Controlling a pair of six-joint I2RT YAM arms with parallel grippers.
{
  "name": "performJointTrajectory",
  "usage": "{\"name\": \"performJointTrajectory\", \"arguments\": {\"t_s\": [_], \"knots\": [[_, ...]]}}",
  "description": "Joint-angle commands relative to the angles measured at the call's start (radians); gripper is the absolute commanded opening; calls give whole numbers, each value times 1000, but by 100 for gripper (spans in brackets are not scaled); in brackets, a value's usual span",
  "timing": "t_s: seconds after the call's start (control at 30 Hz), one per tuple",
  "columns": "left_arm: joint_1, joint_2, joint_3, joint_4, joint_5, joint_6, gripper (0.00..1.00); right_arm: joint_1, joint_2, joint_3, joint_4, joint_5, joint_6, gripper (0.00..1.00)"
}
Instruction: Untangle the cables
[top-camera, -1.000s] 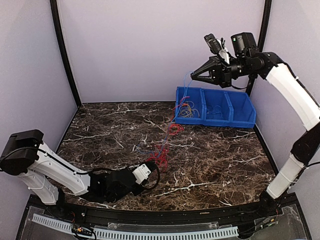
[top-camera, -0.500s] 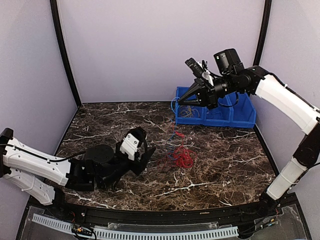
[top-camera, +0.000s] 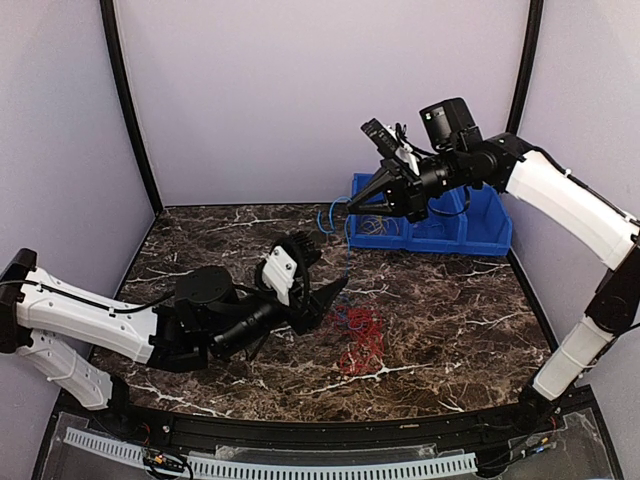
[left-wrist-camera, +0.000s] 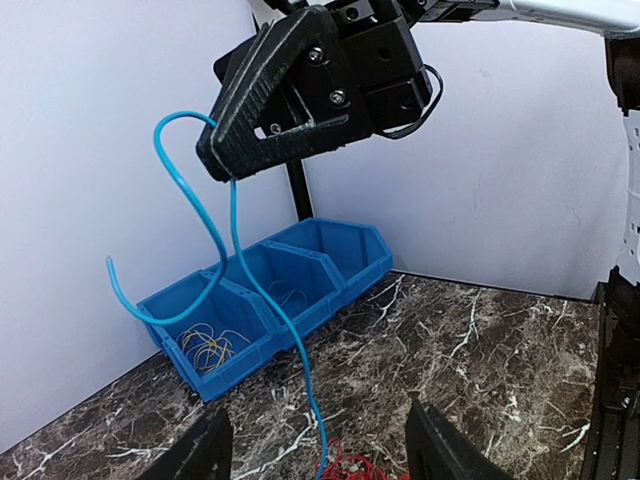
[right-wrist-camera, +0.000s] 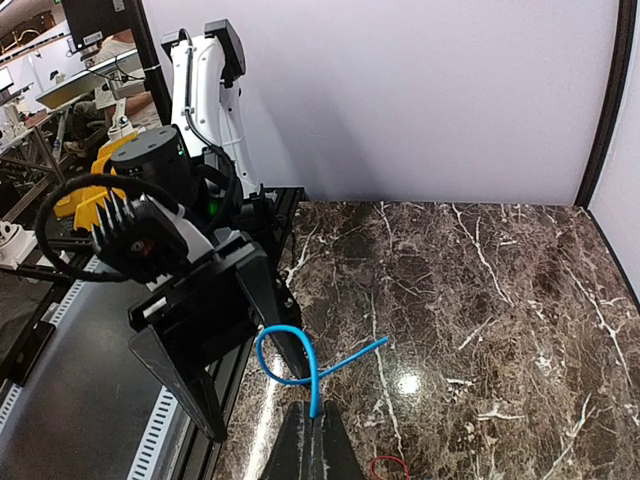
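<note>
A dark marbled counter (top-camera: 450, 310) is closed in by pale lilac walls (top-camera: 260, 90). At its 1 o'clock corner, against the back wall, sits a blue plastic three-compartment bin (top-camera: 440, 243). A few thin yellow wire loops (left-wrist-camera: 207, 345) lie in the bin's leftmost compartment.

Just toward 5 o'clock of the counter's centre lies a loose tangle of thin red cables (top-camera: 360, 335). Nothing covers it, and the tip of the left gripper (top-camera: 330, 305) hangs high above the counter.

The left gripper's jaws are spread wide, with a thin blue wire between them.

The right gripper (top-camera: 354, 207) hangs in the air in front of the bin's left end. Its jaws are pinched tight on the same blue wire (right-wrist-camera: 313, 390). Above the pinch the wire curls into a free loop. Below it, one strand runs down to the red tangle on the counter.
</note>
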Motion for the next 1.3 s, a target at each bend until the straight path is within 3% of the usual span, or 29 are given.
{"name": "performJointTrajectory", "arguments": {"t_s": [0.0,0.23,0.47,0.6,0.73,0.93,1.07,1.17,1.27], "knots": [[50,77,43,113,103,-35,61,12,8,44,20,-25,22,0],[148,319,87,299,203,-45,42,-8,47,264,-75,-64,-10,0],[222,539,131,327,326,-183,35,-184,93,502,103,-308,241,0],[241,663,223,230,343,-241,26,-246,119,592,141,-339,285,0],[254,757,349,42,233,-308,18,-285,119,631,157,-368,313,0],[279,767,325,-3,192,-348,18,-406,109,669,293,-430,459,0],[281,716,231,9,173,-343,18,-505,95,660,365,-417,515,0],[281,640,157,40,170,-344,18,-556,66,588,327,-353,449,0],[281,555,45,77,162,-349,16,-571,17,455,189,-234,269,0]]}}
